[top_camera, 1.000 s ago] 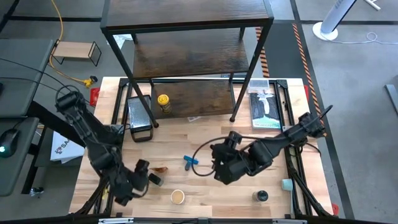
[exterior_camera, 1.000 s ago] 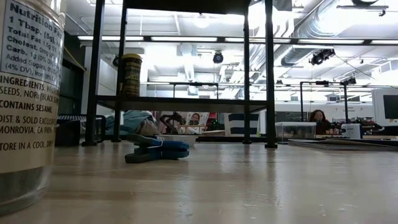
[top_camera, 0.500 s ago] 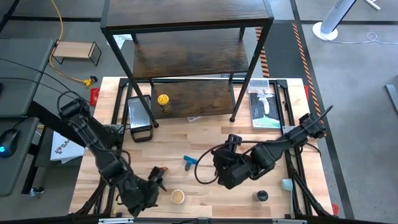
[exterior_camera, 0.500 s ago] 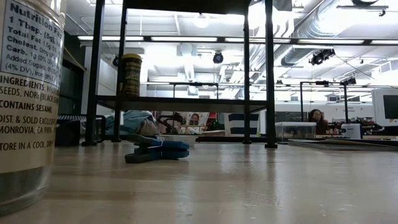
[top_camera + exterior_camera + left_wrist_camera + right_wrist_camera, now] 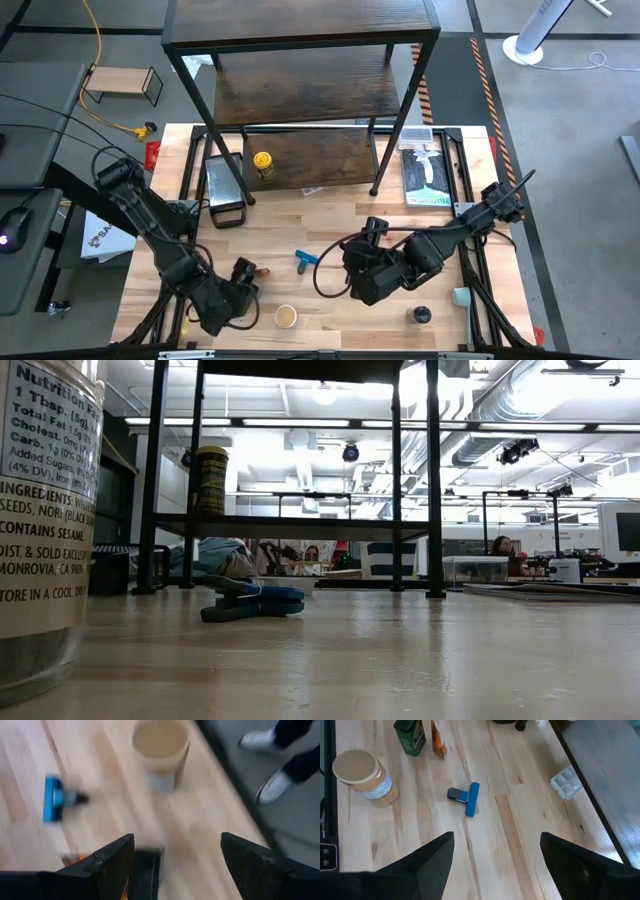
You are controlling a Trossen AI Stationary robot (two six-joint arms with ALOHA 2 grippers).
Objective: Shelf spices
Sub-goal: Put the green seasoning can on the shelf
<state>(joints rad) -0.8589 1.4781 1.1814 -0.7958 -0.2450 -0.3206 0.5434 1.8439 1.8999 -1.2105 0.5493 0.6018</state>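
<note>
The shelf [image 5: 300, 95] stands at the table's far side, and a yellow-lidded jar [image 5: 262, 163] stands on its lowest board. My left gripper [image 5: 177, 865] is open near the table's front left. A small dark box [image 5: 146, 872] stands well below its fingers, with a reddish packet [image 5: 262, 271] next to it. The tan-lidded jar [image 5: 160, 742] stands ahead of this gripper, near the front edge. A black-lidded jar [image 5: 420, 316] stands at the front right. My right gripper [image 5: 497, 865] hangs open above the table's middle. My left gripper is well above the dark box [image 5: 146, 872]. The box stands on the table.
A blue T-shaped piece [image 5: 305, 261] lies on the table between the two grippers. A dark tray [image 5: 224, 188] and a flat packaged item [image 5: 427, 172] lie beside the shelf's legs. A person's shoes [image 5: 272, 785] show beyond the near edge.
My left gripper has gone a little toward the table's right edge, nearer the tan-lidded jar, and has rolled somewhat. My right gripper has rolled slightly in place.
</note>
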